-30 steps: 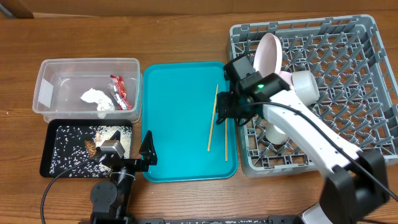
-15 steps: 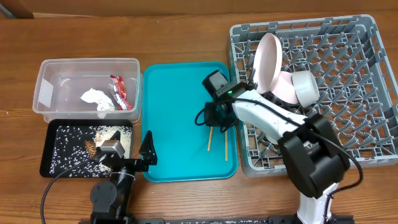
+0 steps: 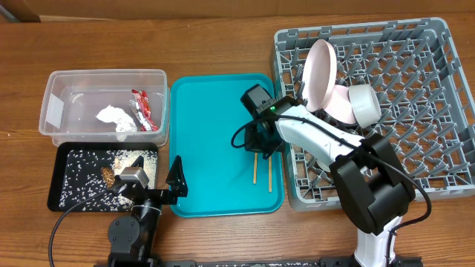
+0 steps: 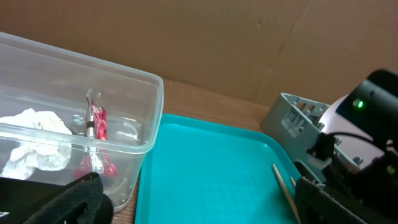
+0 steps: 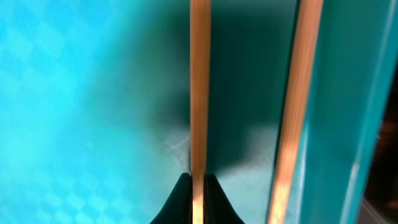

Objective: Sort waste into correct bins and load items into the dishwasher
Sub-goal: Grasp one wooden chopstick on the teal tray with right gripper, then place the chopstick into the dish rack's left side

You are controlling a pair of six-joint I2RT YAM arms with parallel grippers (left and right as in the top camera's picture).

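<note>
Two wooden chopsticks lie on the teal tray (image 3: pixel 208 133), near its right side. My right gripper (image 3: pixel 257 145) is low over them and shut on the left chopstick (image 3: pixel 254 169). In the right wrist view the fingertips (image 5: pixel 199 182) pinch that chopstick (image 5: pixel 199 93), and the second chopstick (image 5: pixel 298 112) lies free beside it. The second chopstick also shows in the overhead view (image 3: pixel 269 175). My left gripper (image 3: pixel 175 181) is open and empty at the tray's front left corner. It also shows in the left wrist view (image 4: pixel 199 208).
The grey dish rack (image 3: pixel 415 111) at the right holds an upright white plate (image 3: pixel 320 70), a pale bowl (image 3: pixel 340 105) and a white cup (image 3: pixel 364 104). The clear tub (image 3: pixel 104 73) holds a napkin (image 3: pixel 115 117) and a red wrapper (image 3: pixel 141 107). The black tray (image 3: pixel 53 178) holds rice.
My right gripper moved left from the rack's edge down onto the teal tray and shut on the left chopstick, which shifted slightly. The left arm has not moved.
</note>
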